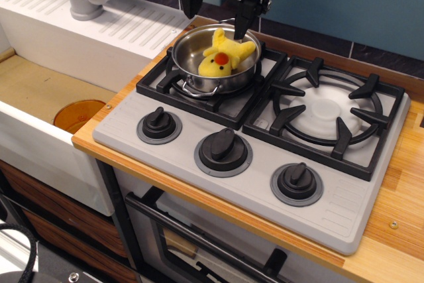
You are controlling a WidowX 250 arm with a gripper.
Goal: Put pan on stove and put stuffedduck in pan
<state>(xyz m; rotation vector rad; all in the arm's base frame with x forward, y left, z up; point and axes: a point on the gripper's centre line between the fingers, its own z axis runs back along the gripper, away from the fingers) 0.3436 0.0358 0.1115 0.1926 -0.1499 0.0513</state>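
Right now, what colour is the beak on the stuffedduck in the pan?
Orange-red, on the yellow stuffedduck lying in the pan; only observation.image shows it.

No legible text, label, brand, number or sign on anything here.

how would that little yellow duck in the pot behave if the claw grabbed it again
The duck looks plush, so it would probably squash and flop rather than hold shape. It seems light for its size. Slumped against the pot wall, it's unlikely to roll.
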